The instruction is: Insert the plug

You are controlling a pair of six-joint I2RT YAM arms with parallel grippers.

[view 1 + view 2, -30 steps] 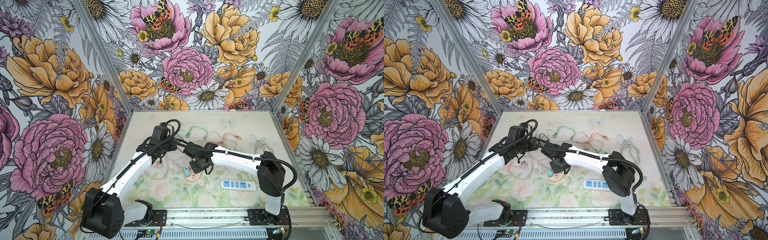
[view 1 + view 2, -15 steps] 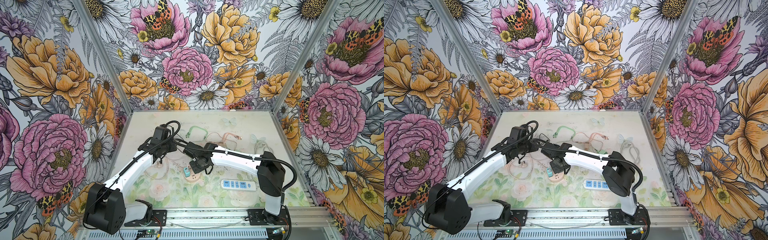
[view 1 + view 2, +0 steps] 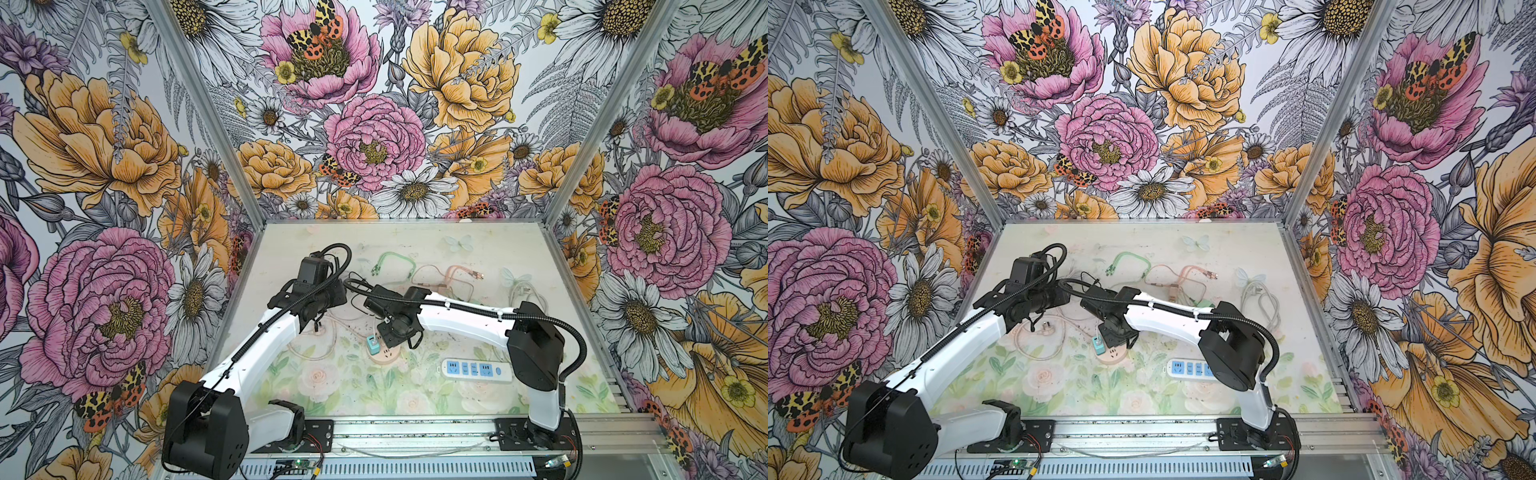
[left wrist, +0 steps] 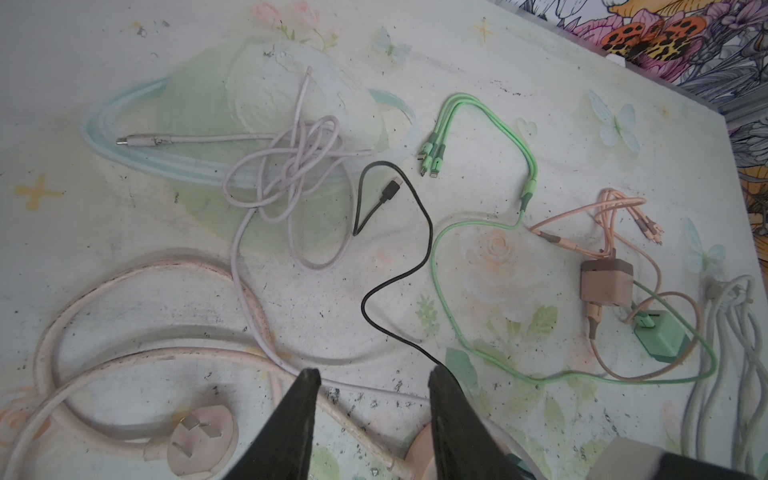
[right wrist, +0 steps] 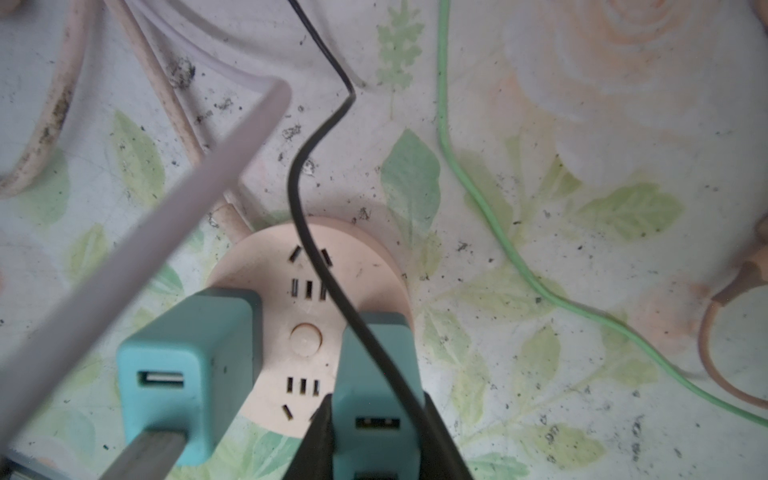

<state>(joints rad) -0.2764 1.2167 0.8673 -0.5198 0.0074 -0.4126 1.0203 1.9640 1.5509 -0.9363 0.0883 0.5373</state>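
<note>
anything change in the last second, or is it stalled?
Both arms shifted slightly. The right gripper stays shut on the teal charger at the round pink socket. The left gripper stays open above the table, holding nothing.

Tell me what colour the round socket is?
The round socket is pale peach-pink, clearest in the right wrist view.

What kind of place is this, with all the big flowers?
Probably a robot practice booth: arms bolted to a metal rail, flower-print walls around a table of cables and a power strip.
</note>
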